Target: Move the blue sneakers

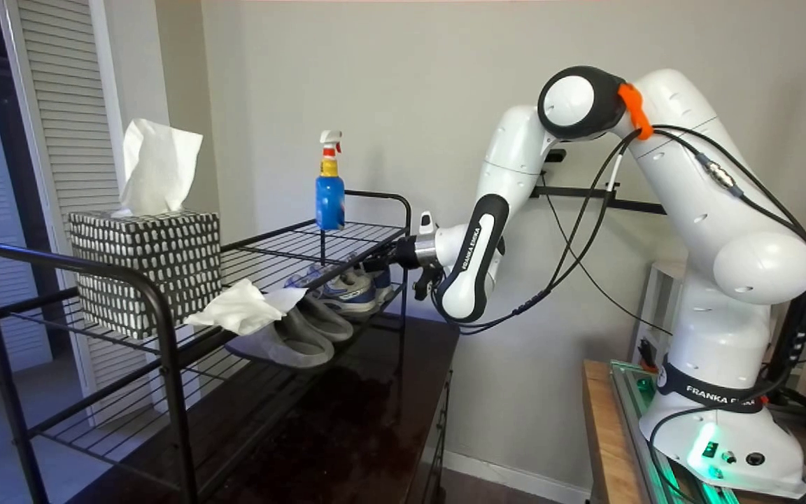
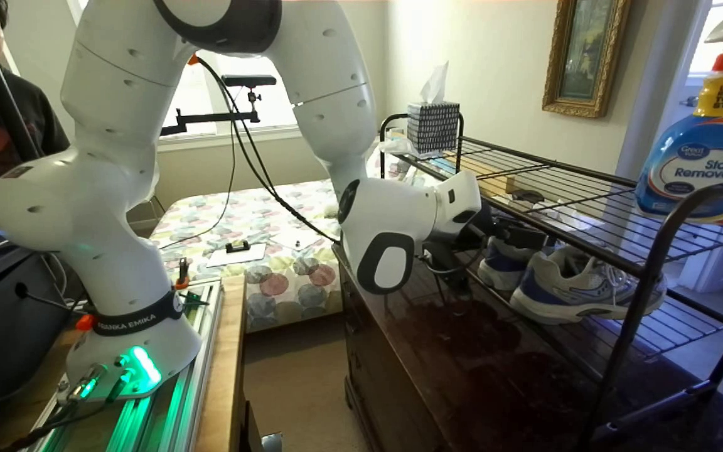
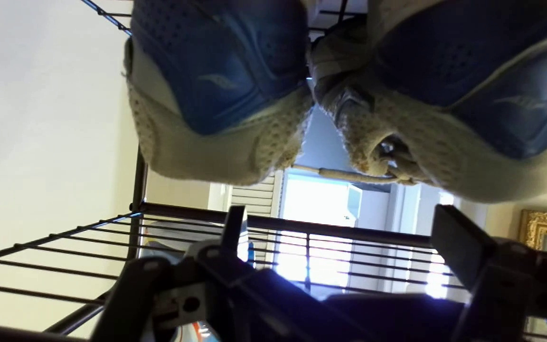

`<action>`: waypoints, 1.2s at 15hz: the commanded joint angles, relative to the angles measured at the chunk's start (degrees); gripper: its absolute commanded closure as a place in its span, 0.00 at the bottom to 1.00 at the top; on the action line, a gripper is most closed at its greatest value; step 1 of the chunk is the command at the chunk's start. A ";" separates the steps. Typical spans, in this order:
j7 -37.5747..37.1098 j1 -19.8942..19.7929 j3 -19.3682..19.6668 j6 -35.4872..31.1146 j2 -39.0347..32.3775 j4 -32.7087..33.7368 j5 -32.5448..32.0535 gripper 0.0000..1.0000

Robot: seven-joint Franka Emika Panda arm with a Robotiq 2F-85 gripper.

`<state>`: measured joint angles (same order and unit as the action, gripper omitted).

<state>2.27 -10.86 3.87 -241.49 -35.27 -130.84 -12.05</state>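
One hand (image 3: 342, 232), two fingers (image 3: 458, 242) spread, hovers near two blue sneakers (image 3: 221, 95).

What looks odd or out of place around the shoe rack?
A crumpled tissue lies over the edge of the upper shelf beside the tissue box, as if dropped. In the wrist view, the blue sneakers look frayed at the heel, probably wear. The dresser top looks blotchy; I can't tell whether it's wet or reflecting.

Bottle (image 2: 700, 150) on upper shelf (image 2: 562, 202), sneakers (image 2: 559, 289) below
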 commanded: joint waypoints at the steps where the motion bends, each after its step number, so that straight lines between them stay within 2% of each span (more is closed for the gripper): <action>1: 2.34 1.67 0.87 -1.73 -2.89 2.40 0.96 0.00; 7: 3.07 2.09 1.11 0.43 -4.02 2.53 1.52 0.00; 13: 2.17 2.25 1.29 6.62 -2.58 2.07 3.05 0.00; 14: 1.41 1.94 1.34 10.50 -1.13 1.01 2.01 0.00; 18: 0.94 1.47 1.17 18.49 2.52 -0.74 0.64 0.00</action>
<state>3.92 -9.57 4.45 -231.01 -34.58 -129.43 -11.53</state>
